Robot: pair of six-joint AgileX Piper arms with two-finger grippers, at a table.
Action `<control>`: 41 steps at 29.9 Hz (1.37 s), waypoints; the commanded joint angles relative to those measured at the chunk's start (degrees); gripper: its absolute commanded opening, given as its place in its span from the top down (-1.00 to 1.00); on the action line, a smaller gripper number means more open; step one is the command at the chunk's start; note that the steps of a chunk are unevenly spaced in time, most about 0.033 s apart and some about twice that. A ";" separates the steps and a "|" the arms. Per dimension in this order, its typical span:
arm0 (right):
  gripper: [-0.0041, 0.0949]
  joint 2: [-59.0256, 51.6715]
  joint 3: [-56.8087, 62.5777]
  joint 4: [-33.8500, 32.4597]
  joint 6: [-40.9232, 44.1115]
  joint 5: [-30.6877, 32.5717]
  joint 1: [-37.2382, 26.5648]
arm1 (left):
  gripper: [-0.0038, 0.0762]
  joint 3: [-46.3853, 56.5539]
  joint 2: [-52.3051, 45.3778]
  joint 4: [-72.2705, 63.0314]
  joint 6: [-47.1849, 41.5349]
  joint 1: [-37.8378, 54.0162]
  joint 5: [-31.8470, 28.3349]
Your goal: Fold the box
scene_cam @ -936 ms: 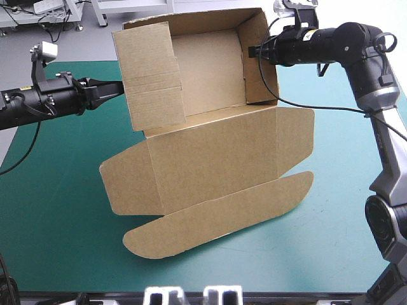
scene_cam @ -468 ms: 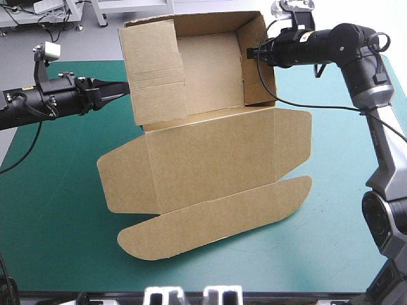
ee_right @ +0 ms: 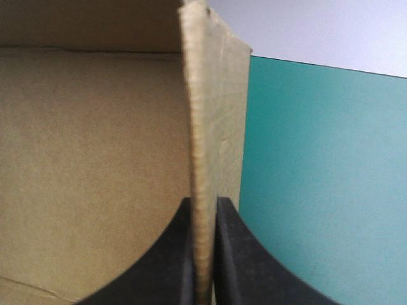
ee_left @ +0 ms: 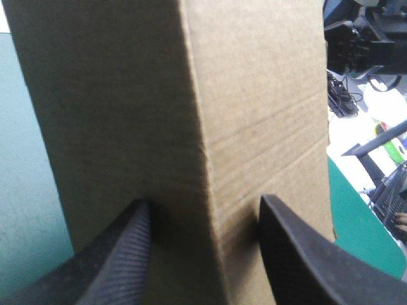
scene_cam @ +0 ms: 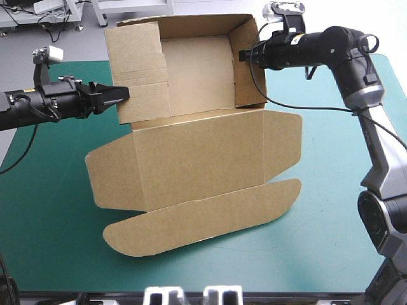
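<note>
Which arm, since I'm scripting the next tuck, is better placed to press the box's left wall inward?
Probably left. The left gripper is open at the box's left wall, fingers either side of its edge, free to push. The right gripper is shut on the right wall, holding it upright.

No text, label, brand, number or sign can be read in any view; the box [scene_cam: 197, 159] presents plain brown board on every visible face; the teal-green cover [scene_cam: 57, 216] carries no legible marking.
</note>
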 commanded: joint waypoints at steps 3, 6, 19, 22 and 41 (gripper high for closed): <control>0.95 -3.16 -1.60 -0.08 1.91 -5.10 5.01 | -0.04 -1.54 -1.62 0.00 -3.43 -1.92 -5.21; 0.95 -3.16 -1.60 -0.77 2.48 -4.52 6.45 | -0.04 -1.54 -1.51 3.54 -4.73 -3.49 -7.59; 0.94 -3.36 -1.60 -3.70 4.91 -0.13 13.78 | 0.15 -1.54 0.86 26.54 -16.36 -11.24 -20.53; 0.94 -3.56 -1.60 -3.59 6.79 0.56 13.79 | 0.35 -1.54 1.64 27.54 -17.58 -11.24 -20.49; 0.95 -3.23 -1.19 -13.05 21.75 16.49 13.79 | 0.93 -1.79 2.74 38.43 -26.64 -19.86 -5.96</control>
